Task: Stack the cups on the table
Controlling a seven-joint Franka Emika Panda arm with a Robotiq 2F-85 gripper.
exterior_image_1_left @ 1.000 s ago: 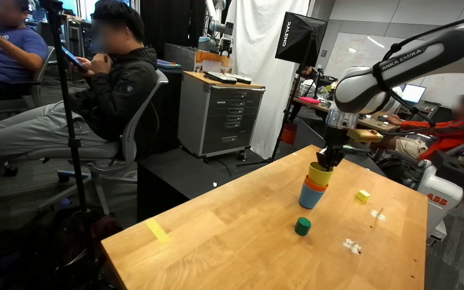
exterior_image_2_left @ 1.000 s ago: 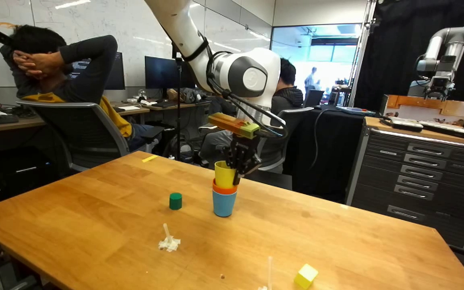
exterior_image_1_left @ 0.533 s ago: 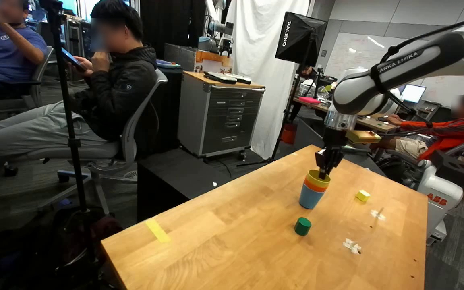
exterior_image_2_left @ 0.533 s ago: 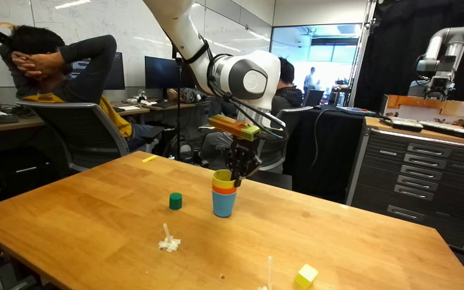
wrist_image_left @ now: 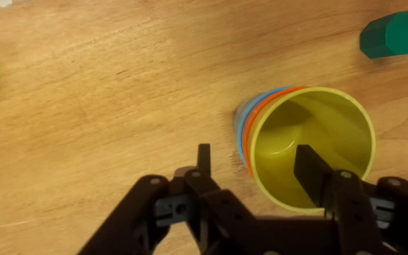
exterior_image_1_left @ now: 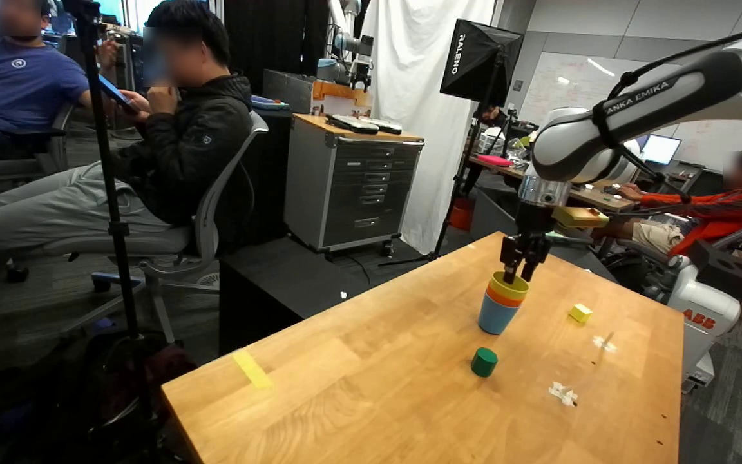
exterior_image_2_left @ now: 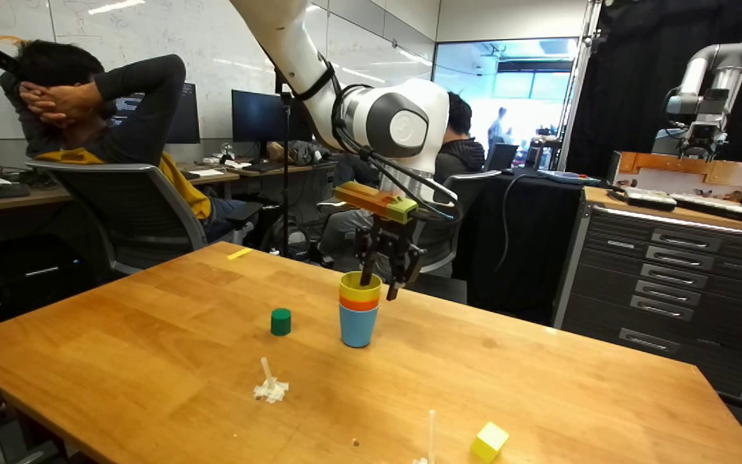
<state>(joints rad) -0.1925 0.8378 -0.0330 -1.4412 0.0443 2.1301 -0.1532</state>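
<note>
Three small tapered plastic cups stand nested upright on a light-brown wooden table. The blue cup is lowest and rests on the table. An orange-red cup is set into it, showing as a band just above the blue cup, and a yellow cup is set into that one, its open mouth facing up.

Above the blue cup, a white and gray Franka Emika Panda arm points a black Robotiq gripper downward, its two fingers spread well apart. The wrist view shows one finger reaching into the yellow cup and the second finger outside, with the yellow rim between them and space visible on both sides of it.

In an exterior view, a dark green octagonal block stands near the blue cup, to its left. A light yellow cube lies well apart from the blue cup, in front of it and to its right. A thin translucent peg with white tape at its base stands in front of the blue cup, to its left. Far behind the blue cup, to the right, is a dark drawer cabinet.
</note>
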